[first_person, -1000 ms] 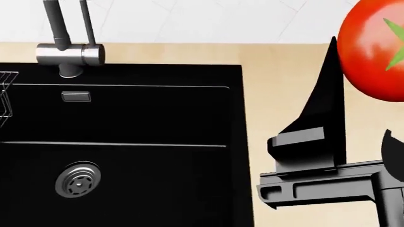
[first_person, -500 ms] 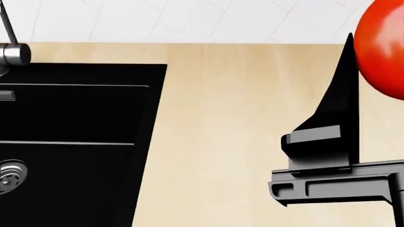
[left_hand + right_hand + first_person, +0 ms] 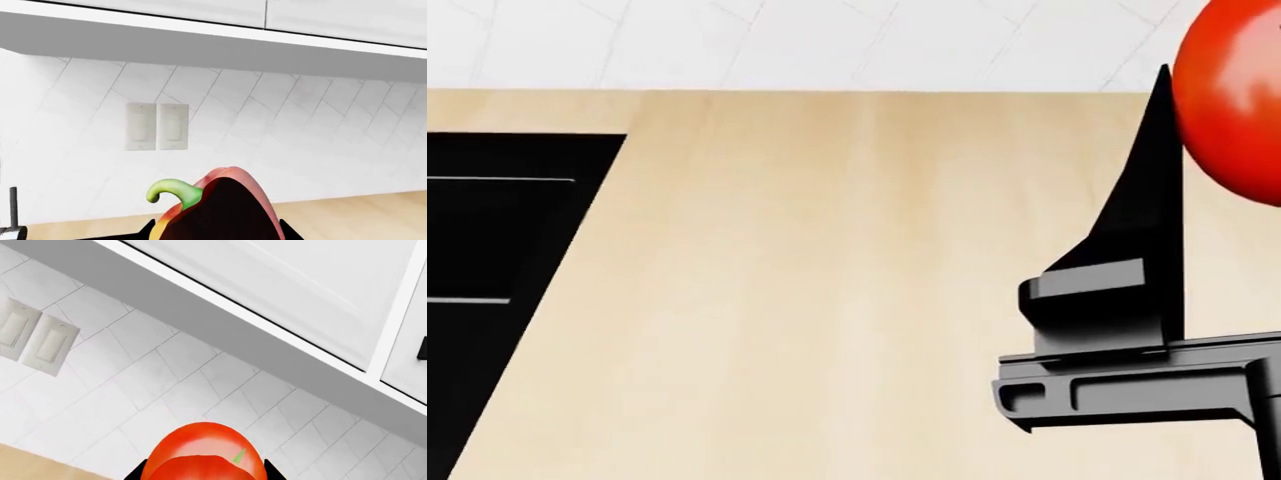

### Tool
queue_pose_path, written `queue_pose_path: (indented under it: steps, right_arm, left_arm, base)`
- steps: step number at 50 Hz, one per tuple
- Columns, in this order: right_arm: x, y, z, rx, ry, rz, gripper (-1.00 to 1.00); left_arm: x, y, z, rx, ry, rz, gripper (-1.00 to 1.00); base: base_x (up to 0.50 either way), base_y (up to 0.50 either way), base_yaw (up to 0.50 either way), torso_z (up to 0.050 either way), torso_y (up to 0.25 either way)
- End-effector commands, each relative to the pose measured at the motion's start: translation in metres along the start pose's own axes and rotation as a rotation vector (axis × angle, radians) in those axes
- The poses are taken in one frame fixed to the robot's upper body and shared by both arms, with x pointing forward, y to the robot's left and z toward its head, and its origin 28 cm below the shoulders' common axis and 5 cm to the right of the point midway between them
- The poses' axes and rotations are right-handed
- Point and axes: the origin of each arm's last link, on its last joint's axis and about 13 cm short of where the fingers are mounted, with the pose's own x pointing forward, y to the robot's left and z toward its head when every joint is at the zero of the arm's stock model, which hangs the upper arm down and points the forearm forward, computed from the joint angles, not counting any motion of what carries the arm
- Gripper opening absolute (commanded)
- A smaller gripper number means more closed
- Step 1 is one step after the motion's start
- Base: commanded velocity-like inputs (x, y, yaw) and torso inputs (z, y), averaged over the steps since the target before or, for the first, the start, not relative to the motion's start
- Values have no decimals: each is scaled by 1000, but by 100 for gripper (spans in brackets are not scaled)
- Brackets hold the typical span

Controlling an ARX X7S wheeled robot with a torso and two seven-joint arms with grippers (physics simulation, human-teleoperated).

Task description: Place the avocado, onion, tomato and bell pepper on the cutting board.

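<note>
The glossy red tomato sits between the black fingers of my right gripper, which is shut on it. The head view shows the tomato at the top right, held above the countertop, with one dark finger beside it. The dull pinkish-red bell pepper, with its curved green stem, fills my left gripper, which is shut on it. My left gripper is outside the head view. The avocado, onion and cutting board are out of view.
A black sink lies at the left of the beige wooden countertop. Behind is a white tiled wall with a double light switch. White upper cabinets hang overhead.
The head view has swung to the right: the sink slid left and the faucet and drain left the picture. The tomato and right gripper keep their place in the view.
</note>
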Motion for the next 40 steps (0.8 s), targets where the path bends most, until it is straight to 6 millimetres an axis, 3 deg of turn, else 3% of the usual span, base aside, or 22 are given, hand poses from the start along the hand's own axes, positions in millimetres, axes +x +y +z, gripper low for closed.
queue_pose_path:
  steps: [1,40]
  right_arm:
    - [1,0,-1,-14,-9,-1,-100]
    - [-1,0,-1,-14,-10,0,-100]
  left_arm:
    - [-1,1,1,-19,-4,8,-100]
    - [-1,0,4,-19,-18,-1,-100]
  base:
    - [0,-500,0,0,0]
    - [-1,-500,0,0,0]
